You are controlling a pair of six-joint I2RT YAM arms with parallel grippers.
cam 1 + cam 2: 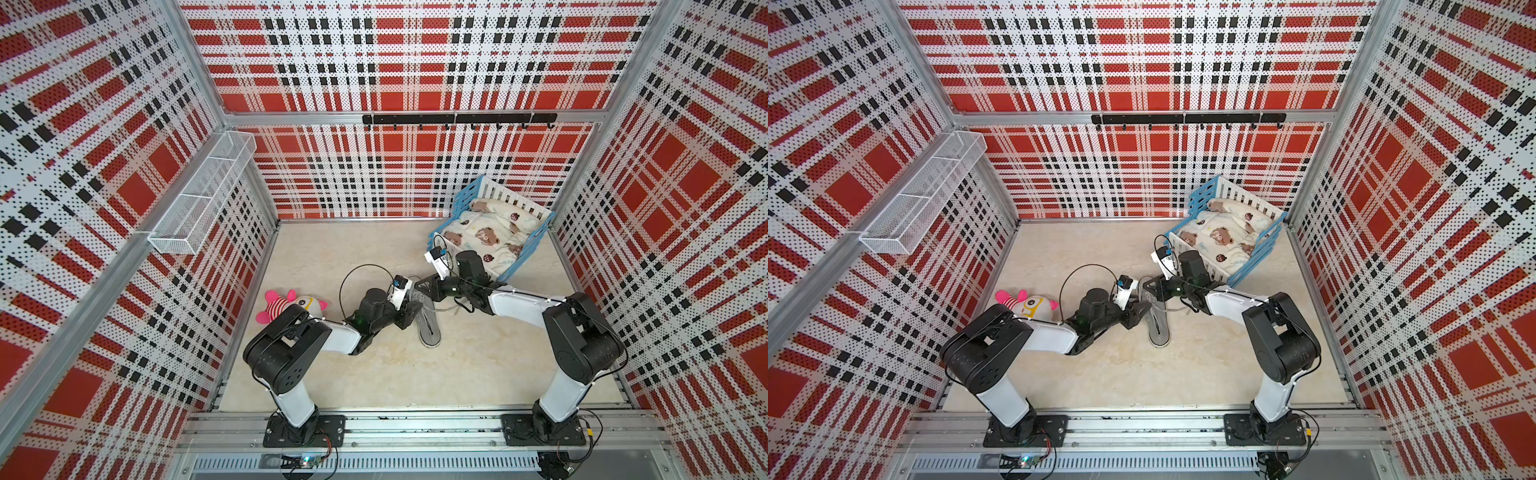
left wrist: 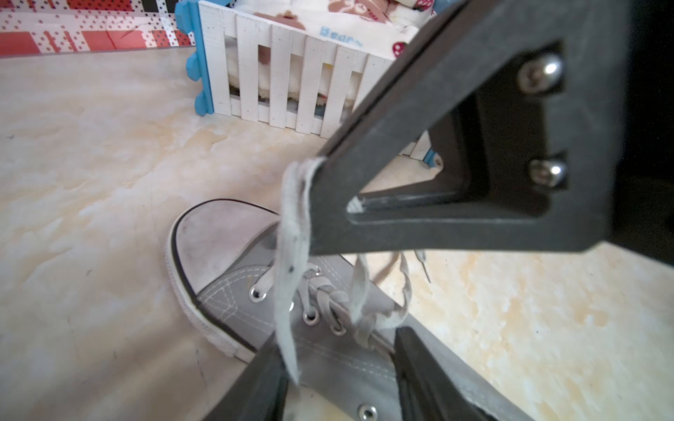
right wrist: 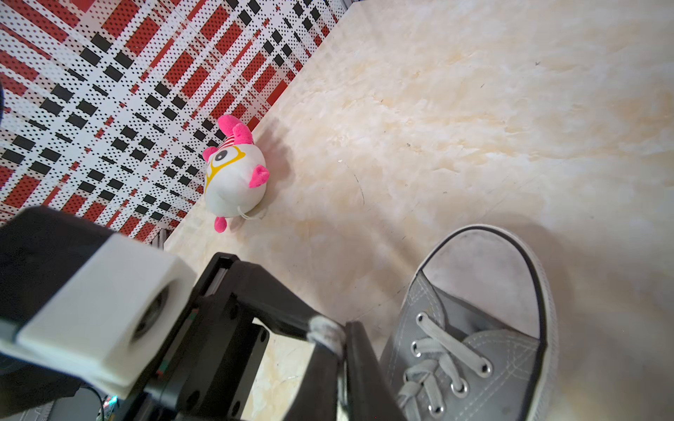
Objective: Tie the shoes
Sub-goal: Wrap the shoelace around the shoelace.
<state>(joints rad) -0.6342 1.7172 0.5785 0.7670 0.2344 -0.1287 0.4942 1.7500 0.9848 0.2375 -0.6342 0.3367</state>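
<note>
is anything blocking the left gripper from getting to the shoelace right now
Nothing visible blocks it. In the left wrist view the lace hangs from the shut right gripper straight down between the open jaws of the left gripper, above the shoe. The plush toy lies well off to the side.

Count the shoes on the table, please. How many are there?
1. The grey sneaker lies in the middle of the table, one lace held by the right pincer. No second shoe shows, though part of the table is hidden.

Prob. lab test cell: perforated plaid walls [image 1: 395, 62]
</note>
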